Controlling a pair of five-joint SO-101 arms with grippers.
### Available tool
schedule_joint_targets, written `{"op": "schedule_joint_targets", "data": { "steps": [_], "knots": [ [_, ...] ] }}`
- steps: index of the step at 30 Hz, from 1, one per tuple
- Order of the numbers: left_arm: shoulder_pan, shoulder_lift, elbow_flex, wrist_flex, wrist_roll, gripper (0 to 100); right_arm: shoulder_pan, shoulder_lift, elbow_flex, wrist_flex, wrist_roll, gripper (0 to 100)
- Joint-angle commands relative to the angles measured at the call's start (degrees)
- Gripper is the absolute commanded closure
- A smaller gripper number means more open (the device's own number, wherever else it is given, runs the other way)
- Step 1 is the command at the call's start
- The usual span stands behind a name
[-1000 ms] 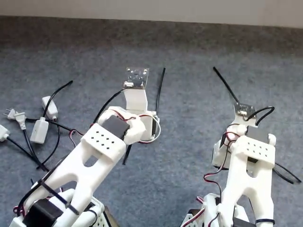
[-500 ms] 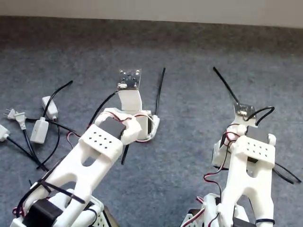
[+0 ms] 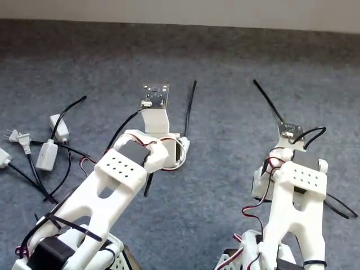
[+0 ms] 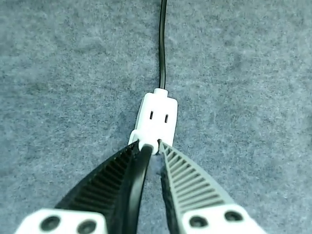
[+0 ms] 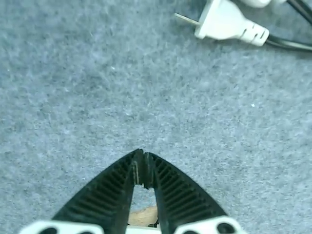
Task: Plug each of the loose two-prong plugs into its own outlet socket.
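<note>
My left gripper is shut on a small white plug, and the plug's black cord runs back between the fingers. The plug's front sits against the near end of a white outlet socket lying flat on the carpet with two slots facing up. The socket's own black cord leads away from it. My right gripper is shut with nothing in it, just above bare carpet. A loose white two-prong plug lies farther off. More loose plugs and white sockets lie at the table's left.
Grey carpet covers the whole table. Black cords tangle around the cluster at the left. Another black cord runs out diagonally beyond the right arm. The left arm stands mid-table.
The left arm's wrist has shifted a little to the left. The right arm has stayed where it was.
</note>
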Motion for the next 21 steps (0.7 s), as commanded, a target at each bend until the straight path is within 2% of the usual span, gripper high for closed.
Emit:
{"op": "schedule_joint_targets", "data": {
  "steps": [1,21],
  "knots": [
    [1.7,-0.2,-0.3,-1.3,-0.1,99,0.3,-0.3,-0.1,-0.7,-0.5,99.1],
    [1.8,-0.2,0.7,-3.3,-0.2,99,0.3,-0.9,3.9,-3.9,-0.5,99.1]
  ]
}}
